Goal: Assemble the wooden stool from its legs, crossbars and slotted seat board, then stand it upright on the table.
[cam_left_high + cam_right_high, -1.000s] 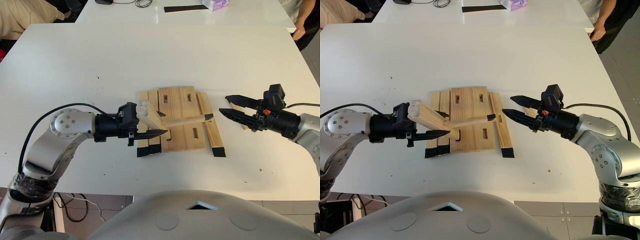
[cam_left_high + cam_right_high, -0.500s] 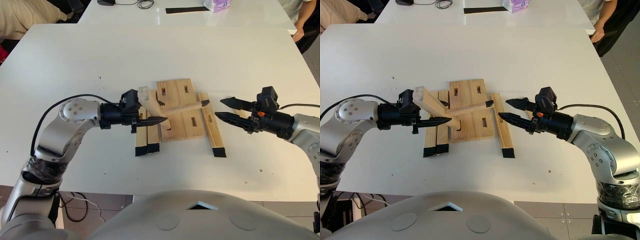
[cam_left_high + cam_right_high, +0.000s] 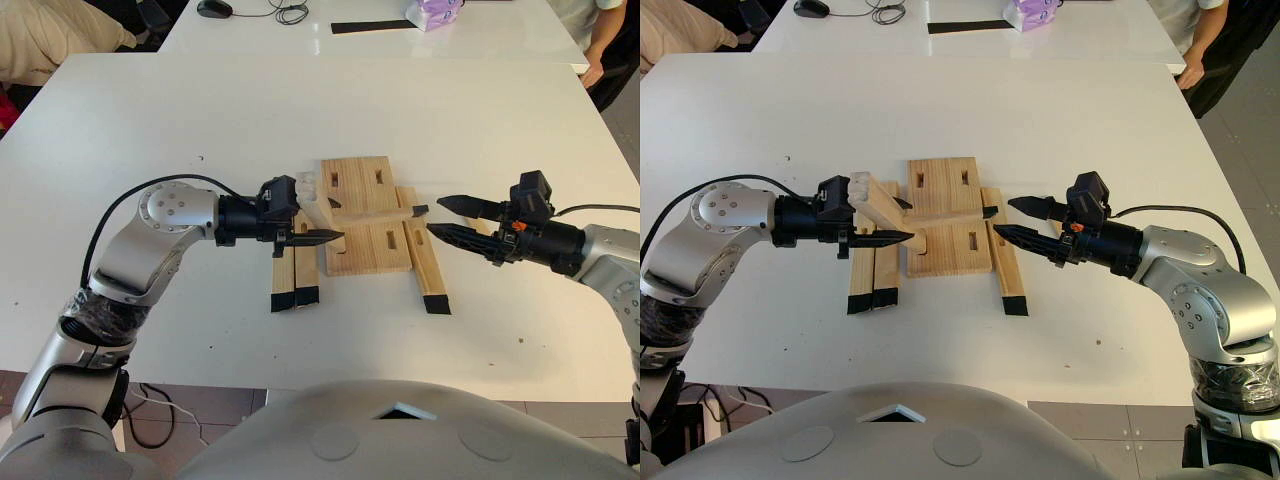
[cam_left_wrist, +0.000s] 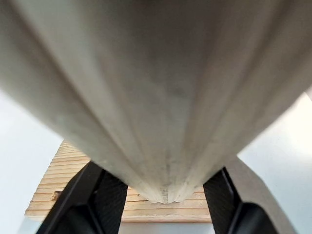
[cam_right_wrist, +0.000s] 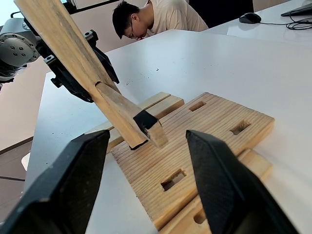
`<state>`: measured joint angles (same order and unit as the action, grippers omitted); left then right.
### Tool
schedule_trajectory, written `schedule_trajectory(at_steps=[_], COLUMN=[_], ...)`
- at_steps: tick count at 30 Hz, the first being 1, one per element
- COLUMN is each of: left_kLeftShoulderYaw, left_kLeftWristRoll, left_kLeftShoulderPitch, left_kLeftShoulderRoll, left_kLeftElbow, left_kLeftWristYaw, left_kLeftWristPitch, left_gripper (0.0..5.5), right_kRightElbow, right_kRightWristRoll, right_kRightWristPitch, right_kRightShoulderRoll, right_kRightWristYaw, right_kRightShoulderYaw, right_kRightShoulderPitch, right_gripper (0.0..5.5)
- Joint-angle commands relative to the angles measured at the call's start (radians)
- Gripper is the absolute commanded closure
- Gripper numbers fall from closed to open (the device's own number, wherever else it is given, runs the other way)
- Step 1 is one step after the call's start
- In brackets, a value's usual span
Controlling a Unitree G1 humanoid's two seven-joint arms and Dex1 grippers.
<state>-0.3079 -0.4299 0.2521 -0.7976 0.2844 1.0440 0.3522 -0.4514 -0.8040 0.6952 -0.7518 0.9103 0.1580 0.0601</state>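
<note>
L jaws w/ 1 leg [image 3: 875,200] moved fwd; 2 legs [image 3: 295,275] flat alongside.

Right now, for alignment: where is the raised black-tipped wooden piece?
Head views: the piece sits in the left gripper, slanting over the slotted seat board, tip toward the right gripper.

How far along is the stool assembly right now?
Early. One crossbar looks joined to a leg. The left gripper holds that leg with its end in a slot of the seat board, crossbar end near the open right gripper. Left to do: loose legs lie flat on both sides of the board, its visible slots are empty, the stool isn't upright yet.
</note>
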Motion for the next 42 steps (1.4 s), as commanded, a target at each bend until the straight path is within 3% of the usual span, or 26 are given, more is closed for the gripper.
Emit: schedule_trajectory(at_steps=[1,5,11,16,22,35,42], left_kLeftShoulderYaw=[-0.020,0.035,0.172,0.276,0.285,0.350,0.324], left_kLeftWristRoll=[0.040,0.048,0.012,0.031,0.037,0.051,0.063], left_kLeftShoulderPitch=[-0.074,-0.114,-0.269,-0.488,-0.555,-0.497,-0.440], left_kLeftShoulderRoll=[-0.020,-0.019,-0.037,0.053,0.131,-0.014,0.054], left_kLeftElbow=[-0.047,-0.050,0.109,0.343,0.446,0.286,0.130], left_kLeftWristYaw=[-0.012,-0.040,-0.145,-0.421,-0.586,-0.504,-0.519], left_kLeftWristPitch=[0.105,0.136,0.241,0.446,0.611,0.632,0.621], left_gripper=[2.73,2.00,2.00,2.00,2.00,2.00,2.00], right_kRightElbow=[-0.003,-0.003,-0.042,-0.072,-0.107,-0.159,-0.160], right_kRightWristRoll=[0.007,-0.005,-0.017,-0.028,-0.041,-0.036,-0.023], right_kRightWristPitch=[-0.002,0.006,0.009,0.003,0.004,-0.006,-0.008], right_kRightShoulderRoll=[-0.006,-0.006,-0.005,-0.003,0.009,0.053,0.062], right_kRightWristYaw=[-0.002,-0.009,-0.030,-0.059,-0.087,-0.140,-0.157], right_kRightShoulderYaw=[0.007,0.024,0.066,0.159,0.223,0.213,0.191], right_kRightShoulderPitch=[0.000,0.001,0.052,0.143,0.210,0.254,0.245], right_gripper=[2.60,2.60,2.60,2.60,2.60,2.60,2.60])
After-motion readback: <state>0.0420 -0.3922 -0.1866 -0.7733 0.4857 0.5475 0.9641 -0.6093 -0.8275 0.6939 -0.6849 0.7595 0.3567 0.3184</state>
